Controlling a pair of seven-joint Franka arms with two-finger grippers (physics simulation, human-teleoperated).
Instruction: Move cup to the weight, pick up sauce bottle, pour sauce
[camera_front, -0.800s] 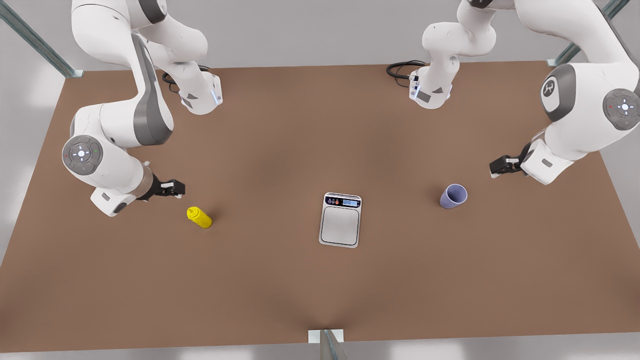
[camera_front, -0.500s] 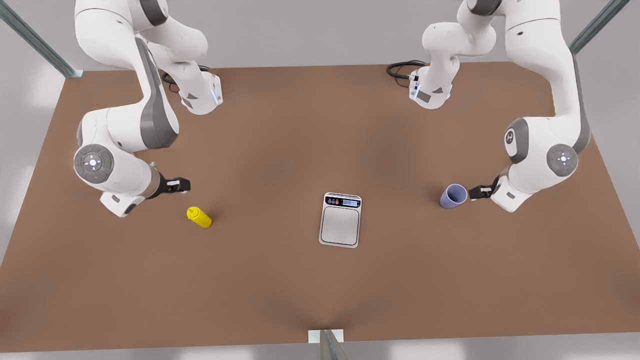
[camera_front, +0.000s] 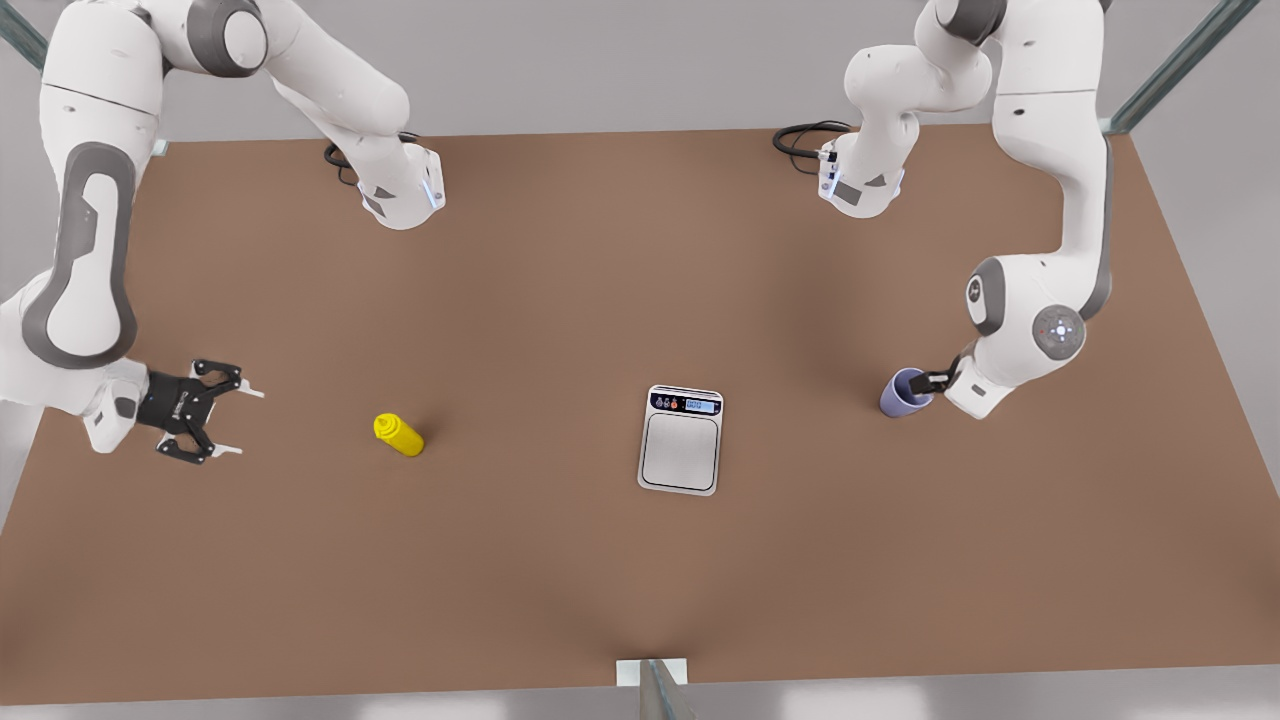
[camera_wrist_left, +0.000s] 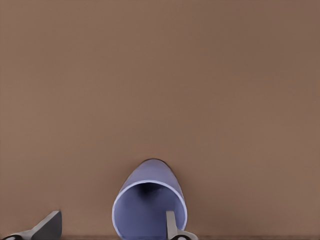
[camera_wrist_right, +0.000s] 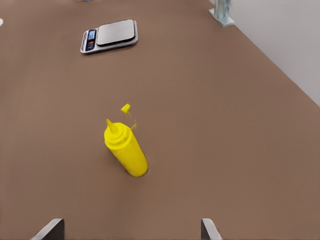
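A two-armed robot sets about its first step, getting the cup (camera_front: 905, 392) onto the weight (camera_front: 681, 440). At the right of the front view the left pincer (camera_front: 932, 381) is at the cup's rim; the left wrist view shows one finger (camera_wrist_left: 171, 225) inside the mouth and the other (camera_wrist_left: 46, 226) outside, apart from the wall, so the pincer stands open and nothing is gripped yet. The cup stands on the brown surface (camera_front: 560, 560), well apart from the weight, which lies flat at the frame's centre with its dark panel toward the top.

At the left edge of the front view the right pincer (camera_front: 228, 420) hangs wide open, well apart from the bottle (camera_front: 398, 435), which stands upright at left of centre. From the right wrist view the bottle (camera_wrist_right: 125, 146) sits ahead of the open fingers (camera_wrist_right: 50, 229), the weight (camera_wrist_right: 110, 35) far behind it in the upper left.

The next move likely calls for the left pincer to close on the cup's wall, lift it without tipping, and carry it toward centre frame onto the weight's plate. The bottle pickup and pour wait on that.
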